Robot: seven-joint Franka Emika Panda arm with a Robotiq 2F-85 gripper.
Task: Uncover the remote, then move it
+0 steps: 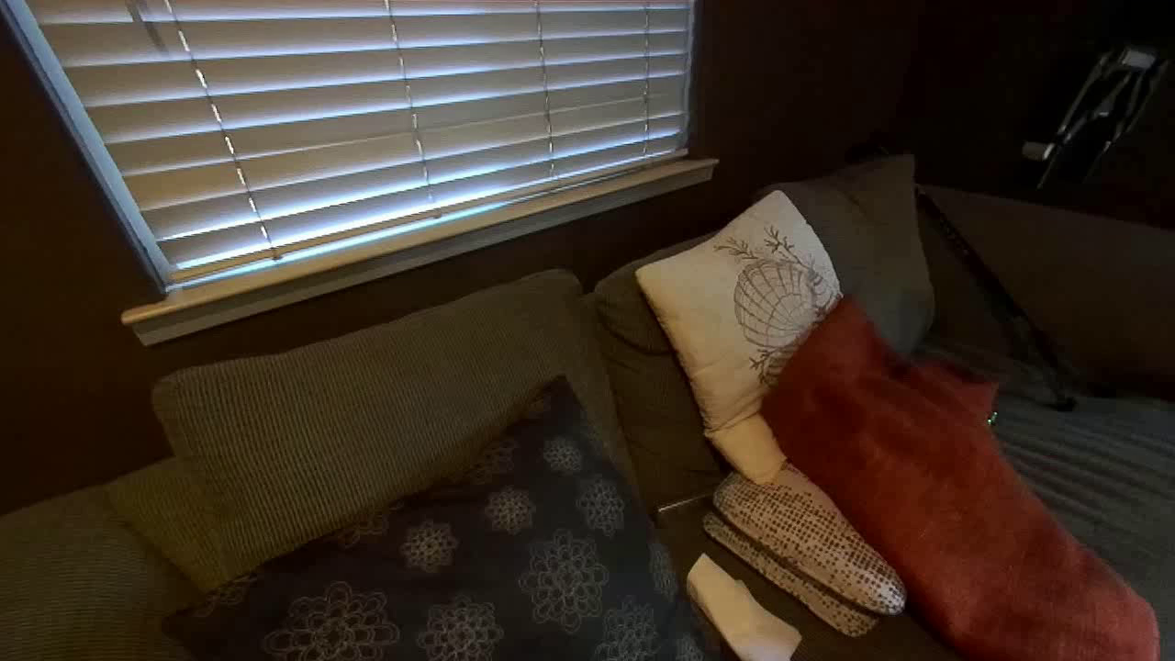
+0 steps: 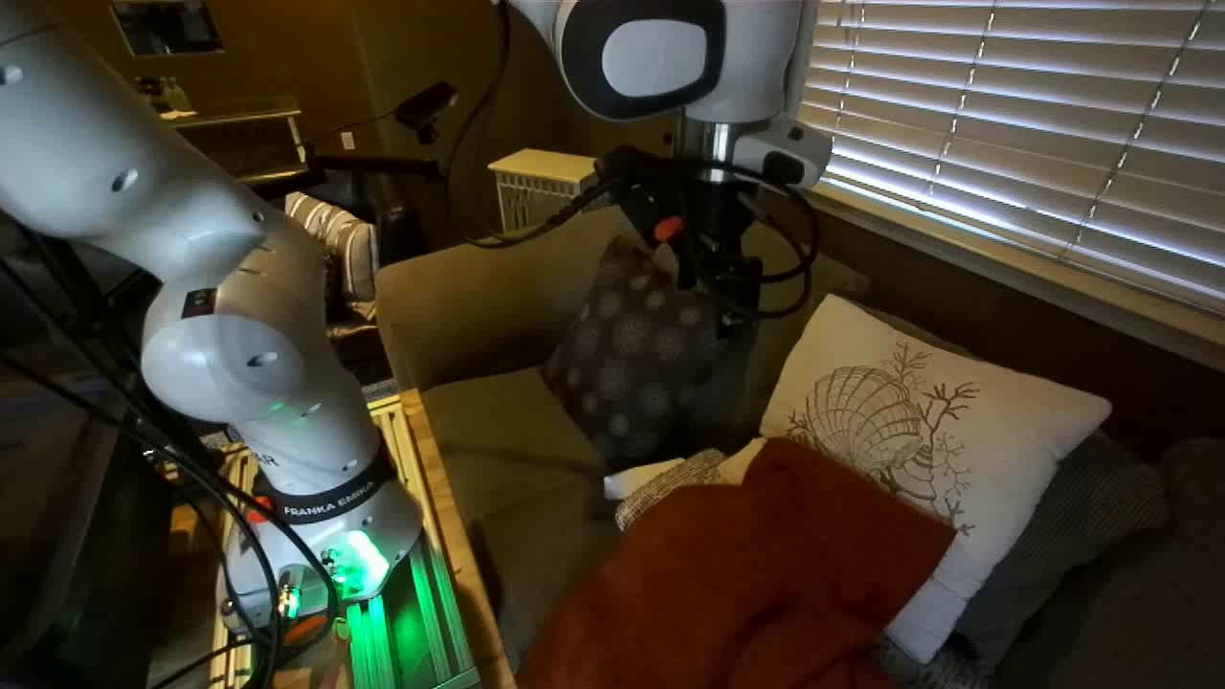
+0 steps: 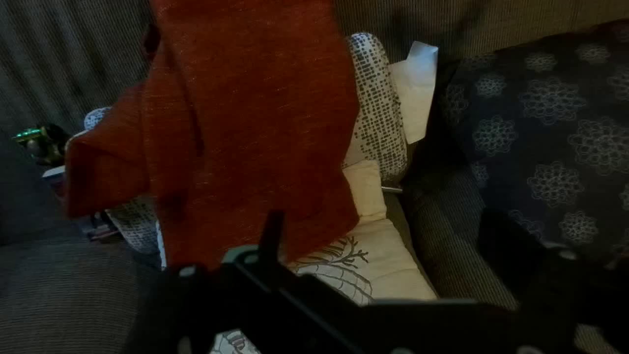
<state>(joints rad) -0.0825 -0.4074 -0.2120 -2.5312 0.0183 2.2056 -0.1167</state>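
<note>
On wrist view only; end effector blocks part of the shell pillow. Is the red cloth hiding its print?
Observer: Only partly, it seems. In an exterior view the large scallop shell on the shell pillow shows almost whole, past the edge of the red cloth.
Operator: Good. Anything that might snag?
Observer: Possibly. In an exterior view a black cable loops out beside the end effector.
Operator: Copy. What's up behind?
Observer: Window blinds, lowered, behind the sofa; they show in both exterior views.
</note>
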